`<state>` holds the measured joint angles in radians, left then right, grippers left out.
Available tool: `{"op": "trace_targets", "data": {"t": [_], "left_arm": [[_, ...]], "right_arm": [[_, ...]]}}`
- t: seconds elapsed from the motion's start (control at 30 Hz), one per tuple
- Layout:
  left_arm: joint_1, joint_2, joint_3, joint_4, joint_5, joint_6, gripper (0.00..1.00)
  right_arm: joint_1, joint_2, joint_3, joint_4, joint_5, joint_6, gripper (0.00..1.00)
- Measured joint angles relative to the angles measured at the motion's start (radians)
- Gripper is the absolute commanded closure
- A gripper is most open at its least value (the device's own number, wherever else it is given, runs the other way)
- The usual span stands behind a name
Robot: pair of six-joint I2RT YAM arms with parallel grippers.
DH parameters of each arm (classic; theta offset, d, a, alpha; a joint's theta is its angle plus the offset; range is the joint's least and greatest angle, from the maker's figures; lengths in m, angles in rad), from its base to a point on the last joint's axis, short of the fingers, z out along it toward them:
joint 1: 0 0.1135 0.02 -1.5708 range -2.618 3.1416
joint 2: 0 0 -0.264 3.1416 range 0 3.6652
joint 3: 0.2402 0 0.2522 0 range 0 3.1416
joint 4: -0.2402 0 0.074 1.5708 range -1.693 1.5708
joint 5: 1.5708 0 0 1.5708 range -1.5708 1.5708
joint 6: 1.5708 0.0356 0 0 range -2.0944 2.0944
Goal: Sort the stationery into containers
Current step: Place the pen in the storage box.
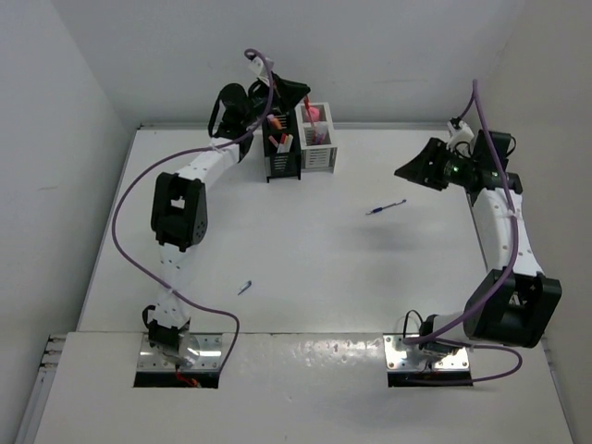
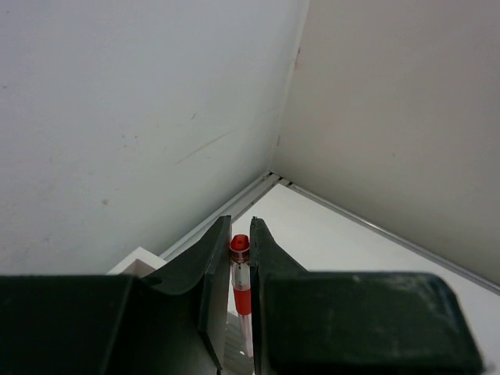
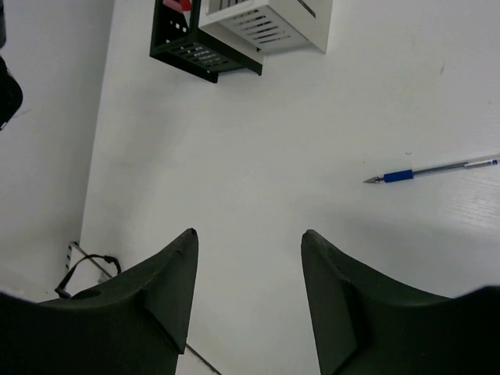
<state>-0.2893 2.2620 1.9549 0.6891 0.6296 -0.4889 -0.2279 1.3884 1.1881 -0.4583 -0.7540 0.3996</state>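
The black holder (image 1: 282, 157) and the white holder (image 1: 321, 146) stand joined at the back of the table; both also show in the right wrist view, black (image 3: 205, 48) and white (image 3: 269, 23). My left gripper (image 1: 276, 100) hangs over the white holder, shut on a red pen (image 2: 241, 275) held upright between the jaws (image 2: 239, 224). Several pens (image 1: 280, 141) stick out of the black holder, and a pink piece (image 1: 313, 114) stands in the white one. A blue pen (image 1: 386, 208) lies mid-table, also seen in the right wrist view (image 3: 433, 170). My right gripper (image 1: 421, 172) is open and empty above the table (image 3: 248, 234).
A small blue item (image 1: 244, 288) lies near the front left of the table. Grey walls enclose the table on the left, back and right. Purple cables (image 1: 129, 199) run along both arms.
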Motion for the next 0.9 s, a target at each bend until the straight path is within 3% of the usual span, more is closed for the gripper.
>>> {"op": "trace_targets", "data": {"t": [0.17, 0.27, 0.3, 0.33, 0.4, 0.53, 0.67, 0.9], "left_arm": [[-0.004, 0.043, 0.021, -0.008, -0.024, 0.066, 1.00], [-0.007, 0.074, 0.025, -0.039, -0.035, 0.112, 0.66], [-0.009, 0.081, 0.025, -0.054, -0.037, 0.127, 0.42], [-0.010, 0.089, 0.025, -0.070, -0.039, 0.145, 0.33], [-0.014, 0.097, 0.030, -0.113, -0.047, 0.165, 0.24], [-0.012, 0.084, 0.032, -0.210, -0.042, 0.217, 0.29], [0.001, -0.058, -0.023, -0.483, -0.022, 0.325, 0.43], [0.071, -0.728, -0.412, -1.012, -0.008, 0.679, 0.45]], "right_arm": [[0.000, 0.000, -0.019, -0.024, 0.011, -0.020, 0.46], [0.000, 0.000, -0.019, -0.027, 0.016, -0.030, 0.44], [0.000, 0.000, -0.019, -0.029, 0.018, -0.032, 0.44], [0.001, 0.000, -0.019, -0.031, 0.020, -0.034, 0.44], [0.004, 0.000, -0.019, -0.034, 0.021, -0.036, 0.44], [0.020, -0.001, -0.019, -0.045, 0.025, -0.045, 0.45], [0.061, -0.024, -0.021, -0.053, 0.035, -0.064, 0.46], [0.171, -0.147, -0.112, -0.053, 0.060, -0.114, 0.48]]}}
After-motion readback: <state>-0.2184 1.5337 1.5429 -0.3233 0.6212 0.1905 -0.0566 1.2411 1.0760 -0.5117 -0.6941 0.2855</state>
